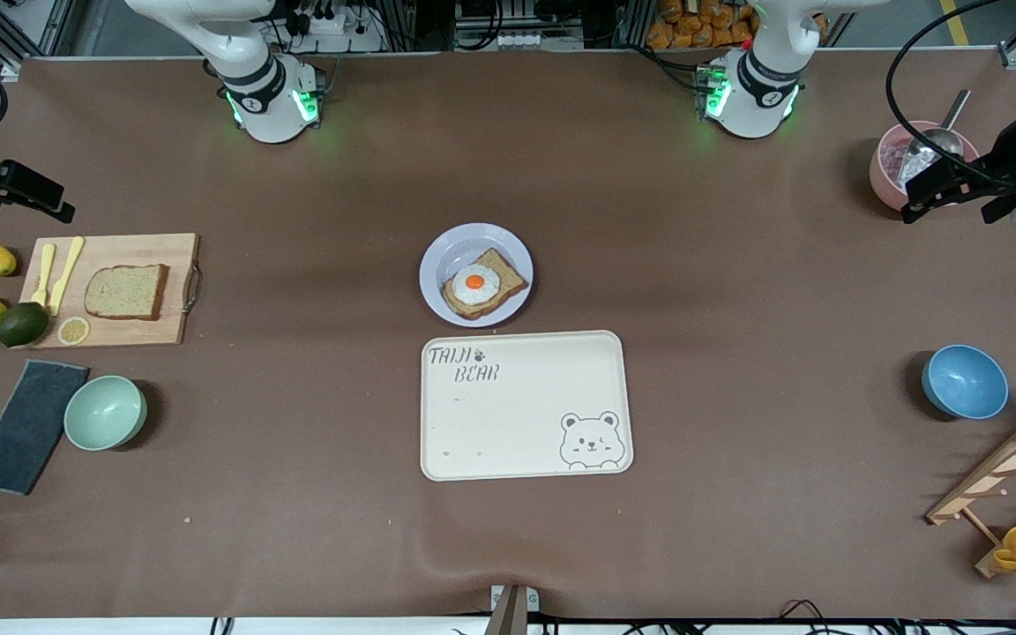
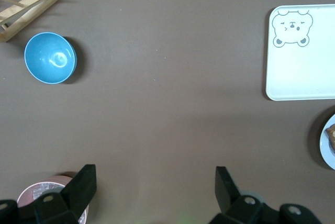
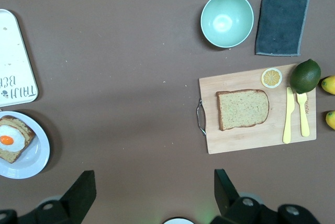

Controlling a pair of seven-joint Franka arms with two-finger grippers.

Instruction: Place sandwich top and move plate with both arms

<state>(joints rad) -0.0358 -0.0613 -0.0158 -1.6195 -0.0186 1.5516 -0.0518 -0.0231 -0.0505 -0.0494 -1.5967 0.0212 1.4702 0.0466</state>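
Brown table (image 1: 737, 397): bread slice (image 1: 126, 292) on the cutting board (image 1: 164, 256) at frame left, egg toast (image 1: 481, 284) on the plate (image 1: 451, 256) mid-frame. Left gripper (image 2: 156, 185) and right gripper (image 3: 154, 188) seem to hang high at the frame's side edges, fingers apart, holding nothing.

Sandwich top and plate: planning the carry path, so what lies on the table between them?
Only bare brown table between sandwich top and plate, past the cutting board's edge; the front view shows it.

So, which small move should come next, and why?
Probably the right end effector, open and empty above bare table, should move over the plain bread slice on the cutting board. The plate holds only the egg-topped slice, so the sandwich still lacks its top.
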